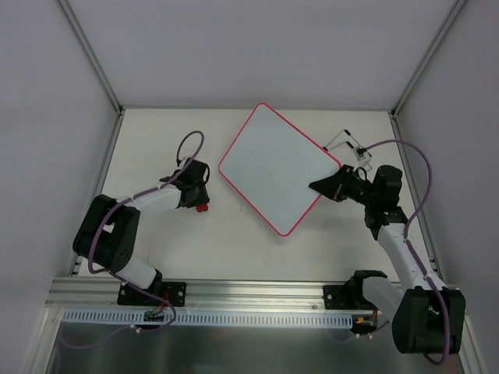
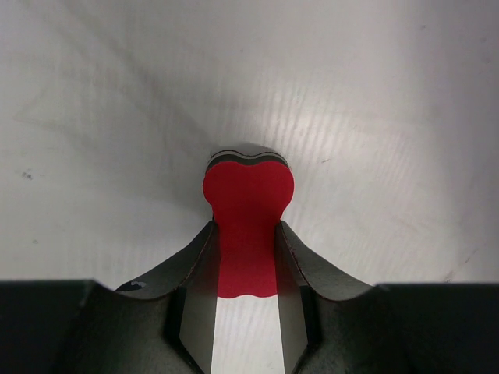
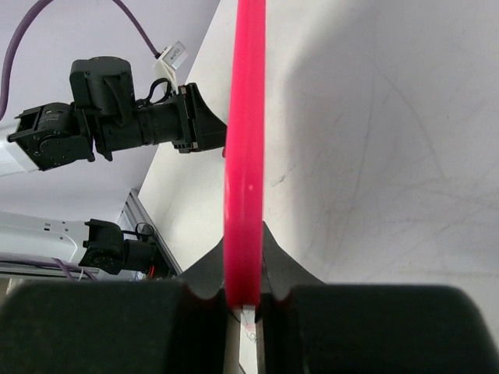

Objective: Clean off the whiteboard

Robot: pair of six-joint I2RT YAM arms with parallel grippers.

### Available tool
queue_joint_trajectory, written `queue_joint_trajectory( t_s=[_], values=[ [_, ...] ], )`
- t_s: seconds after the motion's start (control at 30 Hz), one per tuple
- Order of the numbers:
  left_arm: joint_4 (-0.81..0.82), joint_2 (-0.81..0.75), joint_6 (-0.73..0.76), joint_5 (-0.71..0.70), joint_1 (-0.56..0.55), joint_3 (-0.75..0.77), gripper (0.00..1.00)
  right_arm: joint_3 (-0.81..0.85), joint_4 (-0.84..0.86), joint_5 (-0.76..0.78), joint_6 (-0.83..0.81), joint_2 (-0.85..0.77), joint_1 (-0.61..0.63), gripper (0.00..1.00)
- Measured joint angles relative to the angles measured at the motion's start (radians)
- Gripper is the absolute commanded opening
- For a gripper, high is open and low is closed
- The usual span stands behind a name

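Observation:
The whiteboard is a white square with a thin pink-red frame, turned diamond-wise at the table's middle back. Its face shows no writing in the top view. My right gripper is shut on the board's right edge. In the right wrist view the pink frame runs edge-on between the jaws of the right gripper. My left gripper is to the board's left, low over the table, shut on the small red bone-shaped eraser. In the left wrist view the eraser sticks out past the left gripper.
A small clear wire-like object with a black clip at the back right is part of my right gripper's camera mount. An aluminium rail runs along the near edge. Grey walls close in the table at the back and sides.

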Motion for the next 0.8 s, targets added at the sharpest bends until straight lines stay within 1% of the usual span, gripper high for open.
queue_joint_trajectory(
  t_s=[0.03,0.1,0.13,0.2,0.23,0.3,0.33,0.4,0.43,0.6,0.8],
  values=[
    [-0.008,0.011,-0.002,0.000,0.000,0.014,0.09,0.005,0.000,-0.001,-0.002,0.000,-0.001,0.00],
    [-0.008,0.027,-0.006,0.002,0.000,0.038,0.20,0.011,0.000,-0.005,-0.007,0.000,-0.003,0.00],
    [-0.009,0.035,-0.009,0.002,0.000,0.043,0.35,0.014,0.000,-0.006,-0.009,0.000,-0.005,0.00],
    [-0.013,0.040,-0.012,0.001,0.000,0.048,0.49,0.018,0.000,-0.012,-0.011,0.000,-0.013,0.00],
    [-0.015,0.040,-0.016,0.002,0.000,0.048,0.63,0.020,0.000,-0.017,-0.011,0.001,-0.022,0.00],
    [-0.029,0.040,-0.022,0.002,0.000,0.048,0.75,0.026,-0.001,-0.025,-0.015,0.004,-0.041,0.00],
    [-0.034,0.038,-0.026,0.002,0.000,0.049,0.85,0.033,-0.001,-0.028,-0.017,0.009,-0.051,0.00],
    [-0.048,0.029,-0.027,0.002,0.000,0.052,0.95,0.051,-0.002,-0.035,-0.019,0.021,-0.072,0.00],
    [-0.060,0.018,-0.027,0.001,0.000,0.053,0.99,0.064,-0.002,-0.040,-0.020,0.028,-0.084,0.00],
    [-0.112,-0.080,-0.020,0.000,0.000,0.064,0.99,0.151,-0.002,-0.080,-0.039,0.071,-0.164,0.00],
    [-0.145,-0.279,0.058,0.002,0.000,0.096,0.99,0.315,0.004,-0.163,-0.084,0.157,-0.308,0.00]
  ],
)
